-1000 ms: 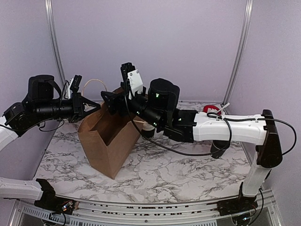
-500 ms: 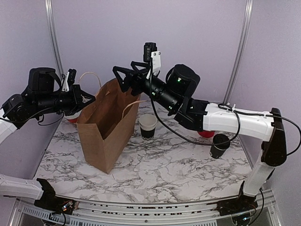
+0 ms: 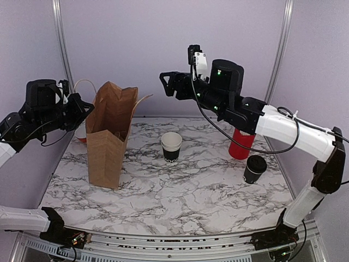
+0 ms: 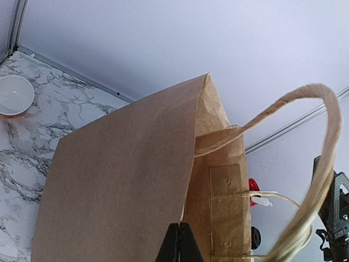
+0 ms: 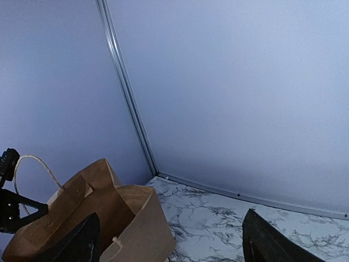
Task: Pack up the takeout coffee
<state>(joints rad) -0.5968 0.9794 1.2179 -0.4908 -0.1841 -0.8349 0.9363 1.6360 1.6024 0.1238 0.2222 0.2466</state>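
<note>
The takeout coffee point(image 3: 254, 168) stands lidded on the worktop point(image 3: 191, 196) near the red cup point(image 3: 240, 145). The right pincer point(image 3: 164, 85), spread and empty, should grip its body squarely. The left pincer point(image 3: 83, 108) pinches the paper bag point(image 3: 109, 136) rim.

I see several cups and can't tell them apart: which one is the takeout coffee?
On the marble table, look to the right side for the tall red cup. Just nearer the camera stands the takeout coffee, small and black. Unlike the open white-rimmed stack of cups mid-table, it wears a black lid.
</note>
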